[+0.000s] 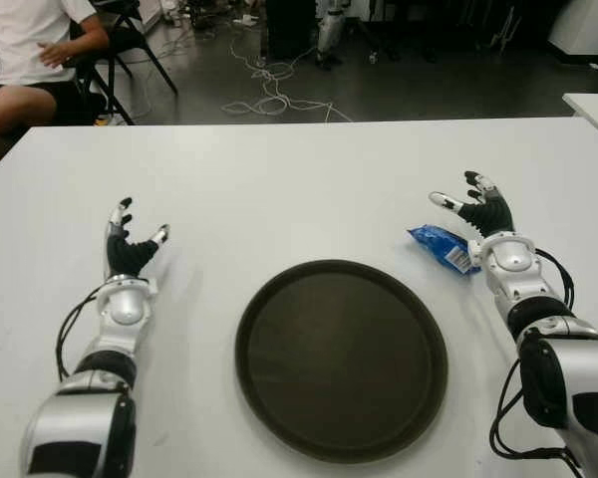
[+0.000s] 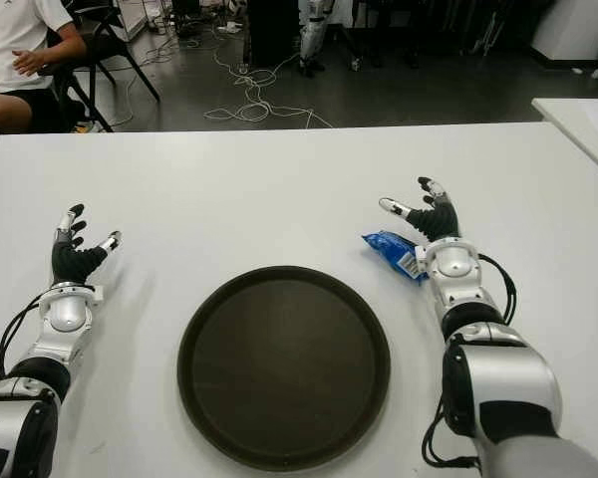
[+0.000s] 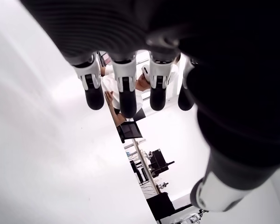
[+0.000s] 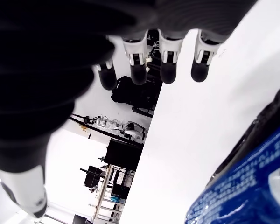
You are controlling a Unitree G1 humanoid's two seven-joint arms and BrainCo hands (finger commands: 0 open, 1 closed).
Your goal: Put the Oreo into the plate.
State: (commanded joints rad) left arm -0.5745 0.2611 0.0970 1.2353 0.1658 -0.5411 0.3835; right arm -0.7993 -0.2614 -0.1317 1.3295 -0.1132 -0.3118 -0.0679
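A blue Oreo packet (image 1: 443,247) lies flat on the white table (image 1: 299,179), just right of the plate's upper edge. The round dark brown plate (image 1: 341,357) sits at the near middle with nothing in it. My right hand (image 1: 476,206) hovers at the packet's right side, fingers spread and holding nothing; the right wrist view shows the blue wrapper (image 4: 252,186) close under the palm with the fingertips (image 4: 170,70) extended past it. My left hand (image 1: 132,239) shows far left of the plate, fingers spread, nothing in it.
A second white table's corner (image 1: 593,108) stands at the far right. A seated person (image 1: 25,55) and a black folding chair (image 1: 130,40) are beyond the table's far left corner. Cables (image 1: 269,90) lie on the floor behind.
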